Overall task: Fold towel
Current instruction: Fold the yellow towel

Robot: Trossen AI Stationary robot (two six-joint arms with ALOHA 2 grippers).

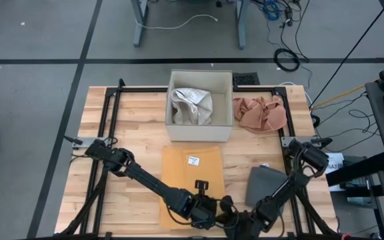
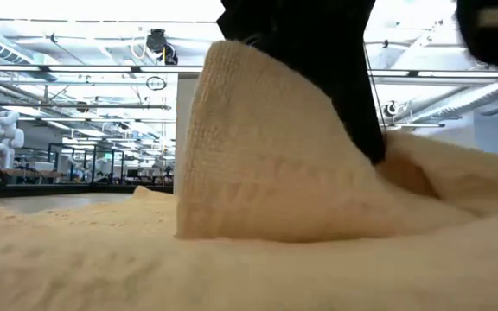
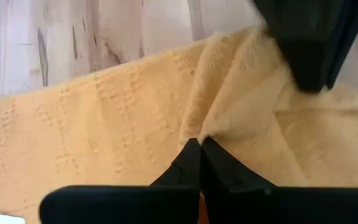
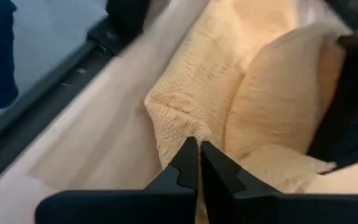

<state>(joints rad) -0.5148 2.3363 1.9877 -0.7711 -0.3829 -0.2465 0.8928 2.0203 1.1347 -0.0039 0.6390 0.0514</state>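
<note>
While the towel (image 1: 192,175) lay flat at lower centre of the high view, on the table (image 1: 132,120), both grippers met at its near edge at the bottom of the frame. The left gripper (image 1: 205,212) was closed on a pinch of cloth; in its wrist view the fingertips (image 3: 194,152) met at a raised crease, so that the edge could be lifted rather than dragged. The right gripper (image 1: 244,223), just beside it, was likewise closed, its tips pressed together against a bunched corner of the towel (image 4: 191,106) in its own wrist view; whether cloth actually lay between them could not be told. The low view showed a fold of towel (image 2: 266,164) pulled up into a peak beneath a dark finger, consistent with both grippers working close together at the near right corner. The box (image 1: 200,107) stood just beyond the towel's far edge, and the pink cloth (image 1: 260,113) and the grey cloth (image 1: 267,183) lay apart, all outside the fold's likely path.
</note>
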